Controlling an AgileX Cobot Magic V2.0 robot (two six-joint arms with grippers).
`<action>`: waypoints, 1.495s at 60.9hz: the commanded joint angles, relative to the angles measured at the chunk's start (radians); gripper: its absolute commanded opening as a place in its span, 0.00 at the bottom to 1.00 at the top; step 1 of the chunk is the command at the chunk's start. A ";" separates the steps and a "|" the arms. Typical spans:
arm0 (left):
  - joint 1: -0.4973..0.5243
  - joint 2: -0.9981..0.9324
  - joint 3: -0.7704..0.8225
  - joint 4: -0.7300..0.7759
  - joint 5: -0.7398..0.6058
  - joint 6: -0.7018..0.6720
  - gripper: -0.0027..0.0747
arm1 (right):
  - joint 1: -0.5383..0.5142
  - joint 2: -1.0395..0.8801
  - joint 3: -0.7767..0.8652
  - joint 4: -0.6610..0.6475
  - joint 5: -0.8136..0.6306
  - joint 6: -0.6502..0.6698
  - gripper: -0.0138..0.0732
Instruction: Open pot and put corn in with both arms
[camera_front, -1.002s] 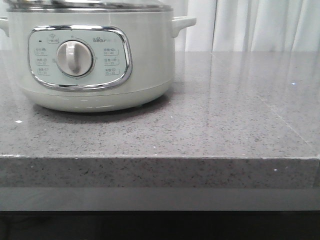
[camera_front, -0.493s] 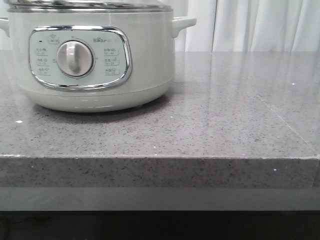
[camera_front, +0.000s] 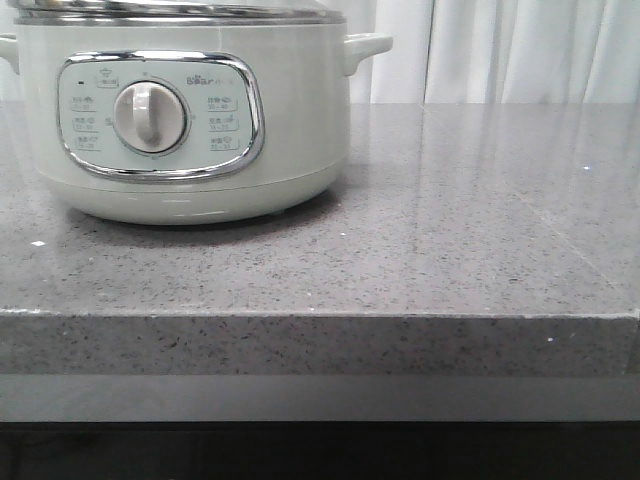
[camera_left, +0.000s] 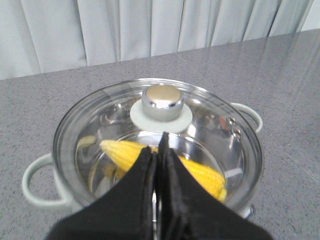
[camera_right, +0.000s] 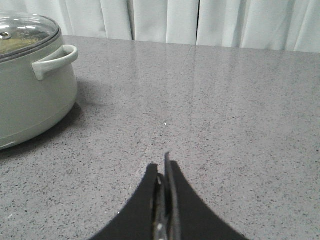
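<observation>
With lid (camera_left: 161, 102) seated on pot (camera_front: 190, 110) near the worktop's (camera_front: 450, 230) front-left corner, corn (camera_left: 200, 172) lying inside, left claw (camera_left: 157, 152) pinched closed and empty above, right claw (camera_right: 164, 172) likewise closed, holding nothing

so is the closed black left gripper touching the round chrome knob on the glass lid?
Apart. Left wrist view: the shut left gripper ends short of the chrome knob, with glass lid visible between.
</observation>
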 joint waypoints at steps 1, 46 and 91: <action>0.002 -0.104 0.056 -0.015 -0.121 0.000 0.01 | -0.005 0.006 -0.027 0.006 -0.087 -0.009 0.09; 0.002 -0.687 0.509 -0.030 -0.163 0.000 0.01 | -0.005 0.006 -0.027 0.006 -0.087 -0.009 0.09; 0.130 -0.772 0.622 0.102 -0.180 -0.134 0.01 | -0.005 0.006 -0.027 0.006 -0.087 -0.009 0.09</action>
